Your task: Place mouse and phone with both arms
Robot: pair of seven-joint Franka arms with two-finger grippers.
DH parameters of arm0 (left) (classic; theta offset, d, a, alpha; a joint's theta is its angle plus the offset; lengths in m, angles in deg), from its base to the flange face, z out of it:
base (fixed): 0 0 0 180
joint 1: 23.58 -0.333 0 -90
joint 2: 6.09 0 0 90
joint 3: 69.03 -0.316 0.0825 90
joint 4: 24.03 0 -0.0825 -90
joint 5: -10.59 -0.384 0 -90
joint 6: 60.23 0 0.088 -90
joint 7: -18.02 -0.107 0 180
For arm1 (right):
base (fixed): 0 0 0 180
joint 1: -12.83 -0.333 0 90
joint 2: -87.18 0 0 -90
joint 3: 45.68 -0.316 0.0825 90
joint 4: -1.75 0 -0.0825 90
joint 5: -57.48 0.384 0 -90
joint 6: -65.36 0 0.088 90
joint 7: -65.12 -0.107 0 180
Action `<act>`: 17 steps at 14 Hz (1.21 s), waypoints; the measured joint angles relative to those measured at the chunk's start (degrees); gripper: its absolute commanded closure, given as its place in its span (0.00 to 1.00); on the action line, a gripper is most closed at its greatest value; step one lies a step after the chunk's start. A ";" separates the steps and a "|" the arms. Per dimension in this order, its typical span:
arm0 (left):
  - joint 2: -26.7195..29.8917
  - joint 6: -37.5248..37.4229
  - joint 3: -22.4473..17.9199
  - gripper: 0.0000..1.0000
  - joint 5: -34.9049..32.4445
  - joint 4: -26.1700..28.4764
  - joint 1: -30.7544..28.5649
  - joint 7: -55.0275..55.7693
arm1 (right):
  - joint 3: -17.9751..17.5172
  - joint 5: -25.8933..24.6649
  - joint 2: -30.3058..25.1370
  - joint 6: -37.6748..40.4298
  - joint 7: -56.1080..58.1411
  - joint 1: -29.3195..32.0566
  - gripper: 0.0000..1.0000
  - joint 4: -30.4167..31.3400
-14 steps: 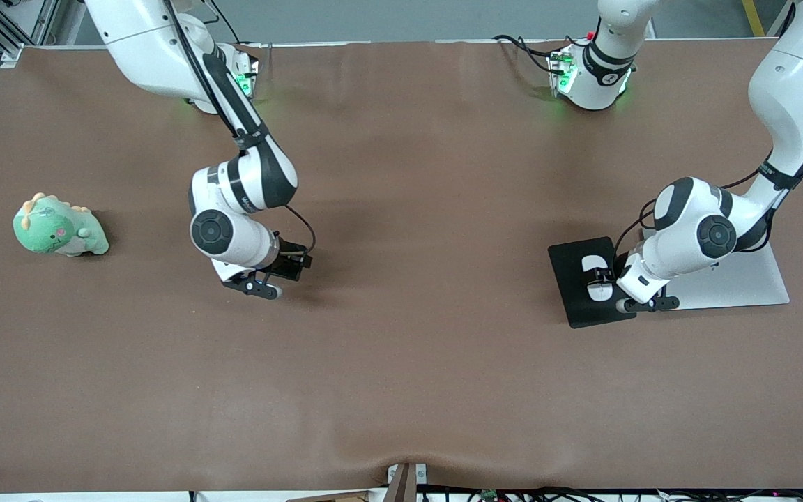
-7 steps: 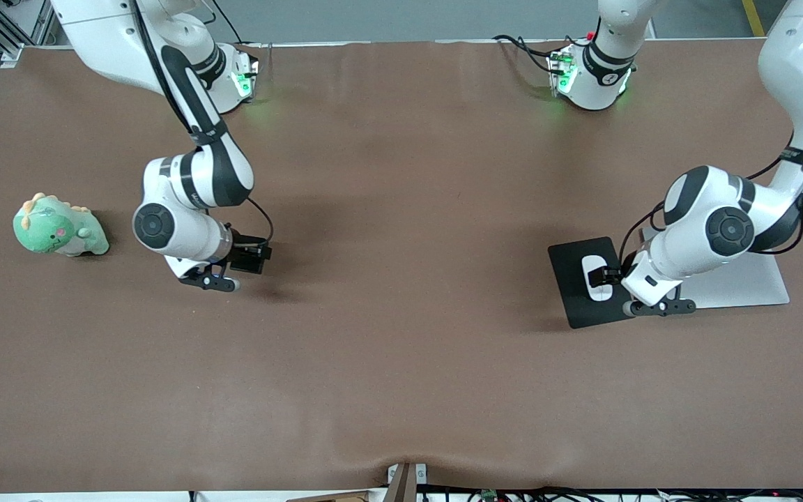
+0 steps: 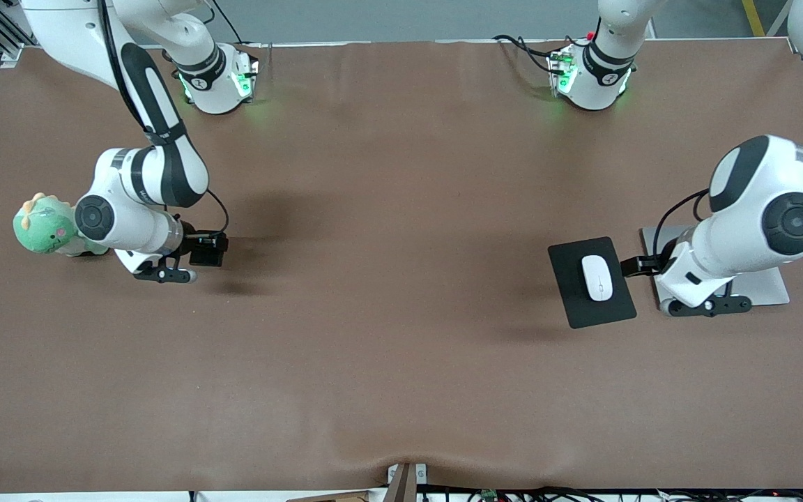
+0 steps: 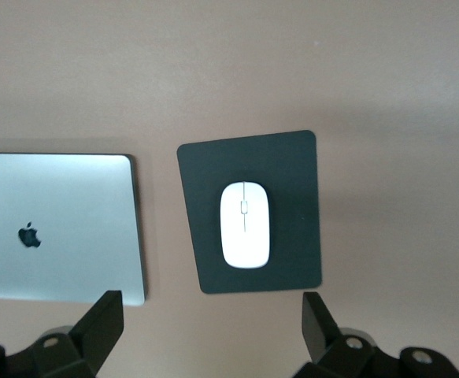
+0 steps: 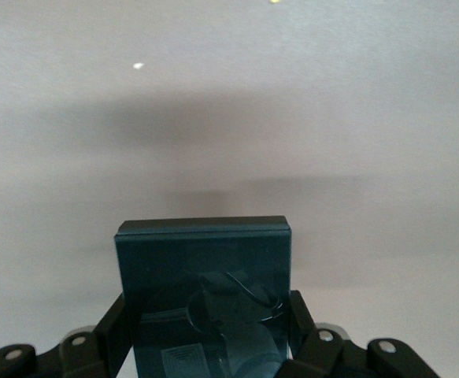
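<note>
The white mouse (image 3: 597, 277) (image 4: 246, 224) lies on a black mouse pad (image 3: 583, 310) (image 4: 292, 169), free of any gripper. My left gripper (image 3: 705, 305) (image 4: 211, 309) hangs open and empty above the table, over the near edge of the laptop beside the pad. The phone (image 5: 205, 264), a glossy black slab, is clamped between the fingers of my right gripper (image 3: 162, 274) (image 5: 205, 335). That gripper is up over bare table next to the green plush toy. In the front view the phone shows as a small black slab at the right gripper's fingers.
A closed silver laptop (image 3: 767, 286) (image 4: 56, 228) lies beside the mouse pad toward the left arm's end. A green plush dinosaur (image 3: 42, 226) sits near the right arm's end, partly covered by the right wrist. Brown cloth covers the table (image 3: 401, 348).
My left gripper has drawn away from the mouse toward the left arm's end, leaving it on the pad. My right arm has carried the phone toward the plush toy.
</note>
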 measured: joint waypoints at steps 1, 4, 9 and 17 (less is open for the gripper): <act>0.01 -1.16 0.31 0.00 0.32 -1.70 0.00 0.00 | 0.86 -0.01 -0.10 -0.27 1.26 -0.01 1.00 0.50; 0.02 -4.56 1.76 0.00 0.39 -5.47 0.32 0.00 | 4.58 -0.17 -0.25 -3.16 7.00 0.02 1.00 2.25; 2.47 -14.47 4.35 0.00 -0.02 -13.85 1.72 -1.48 | 10.79 -0.33 -0.26 -5.63 17.94 1.15 1.00 4.57; 9.96 -15.34 4.50 0.00 0.01 -16.65 0.63 -13.43 | 11.00 -0.47 1.47 -14.89 20.63 3.36 1.00 10.32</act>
